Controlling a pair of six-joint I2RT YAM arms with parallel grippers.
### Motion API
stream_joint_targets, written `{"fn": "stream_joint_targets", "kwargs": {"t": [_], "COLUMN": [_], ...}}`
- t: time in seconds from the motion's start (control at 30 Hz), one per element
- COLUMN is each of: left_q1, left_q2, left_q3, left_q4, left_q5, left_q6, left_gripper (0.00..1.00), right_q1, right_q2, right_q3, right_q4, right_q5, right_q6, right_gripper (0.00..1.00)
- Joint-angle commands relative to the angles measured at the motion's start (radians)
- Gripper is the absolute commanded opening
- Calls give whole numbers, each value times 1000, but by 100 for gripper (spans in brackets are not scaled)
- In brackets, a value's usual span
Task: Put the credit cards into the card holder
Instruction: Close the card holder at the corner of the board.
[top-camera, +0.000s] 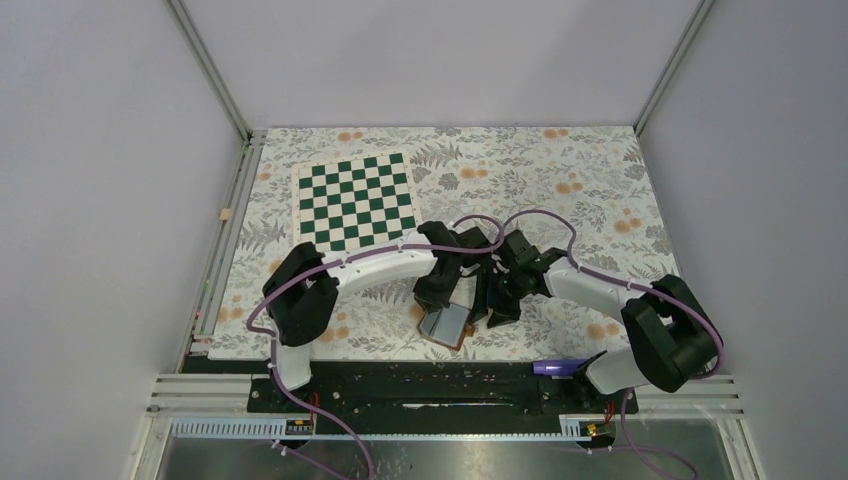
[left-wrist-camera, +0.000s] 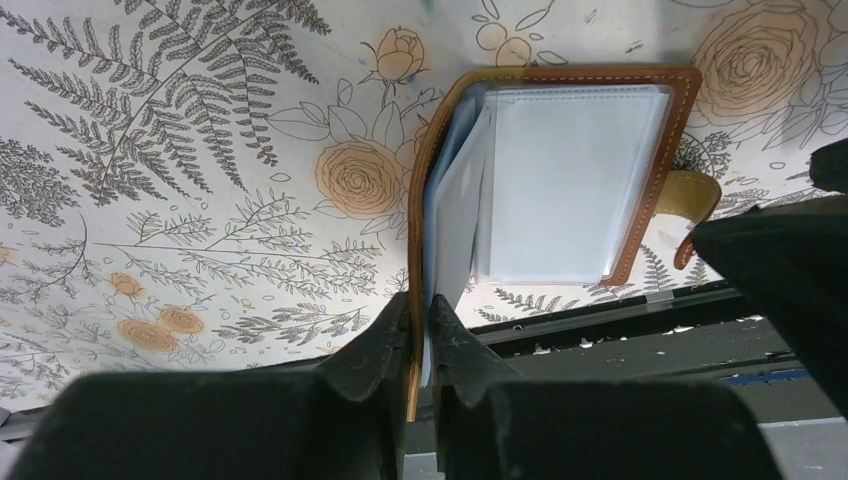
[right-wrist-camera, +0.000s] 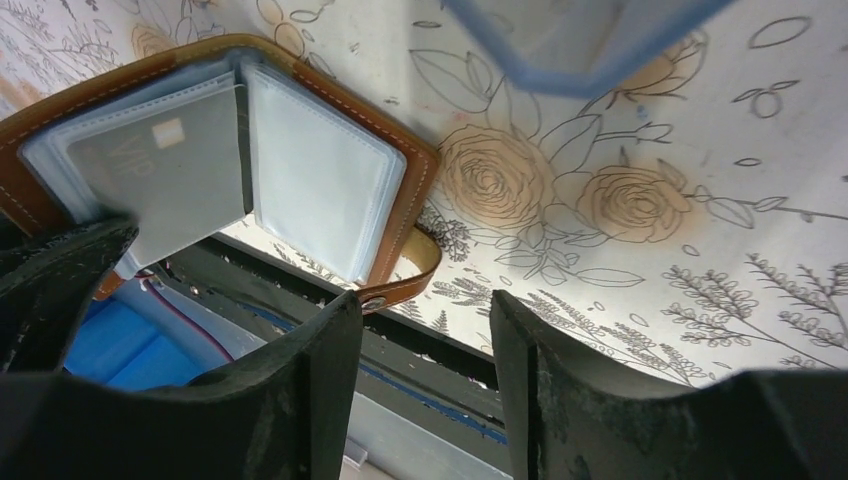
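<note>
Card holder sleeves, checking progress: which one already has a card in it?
The sleeve farthest from the snap strap: a dark card with a gold mark shows through it. The strap-side sleeve looks empty.

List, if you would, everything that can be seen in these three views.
card holder: one, brown leather with pale sleeves, lying open near the table's near edge
credit card: one seen, greyed by the sleeve over it, inside the card holder
clear box: one, bluish clear plastic, only a corner showing in the right wrist view
chessboard: one, green and white, far left part of the table
tablecloth: one, pale floral, covering the table
purple item: one, purple, by the right arm's base, too small to identify
left gripper: one, black, shut on the card holder's cover edge
right gripper: one, black, open and empty, beside the card holder's strap
</note>
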Motion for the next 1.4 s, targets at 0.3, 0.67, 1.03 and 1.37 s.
{"fn": "stream_joint_targets", "kwargs": {"t": [0.3,0.67,1.03,1.37], "left_q1": [-11,-13,-13,-13], "left_q2": [10,21,11,-5], "left_q3": [36,38,24,-1], "left_q4": [-35,-35,-33,-12], "left_q5": [-36,-31,-39,-27], "left_q6": [-12,-10,-20,-32], "left_gripper": [11,11,12,13], "right_q1": [100,107,170,173], "right_q2": [45,-37,88,8], "right_q3": [63,59,142,77], "right_q4": [-102,-19,-155,-53], "right_q5": [80,45,210,110], "right_q6": [13,46,-2,62], "right_gripper": [58,64,57,53]}}
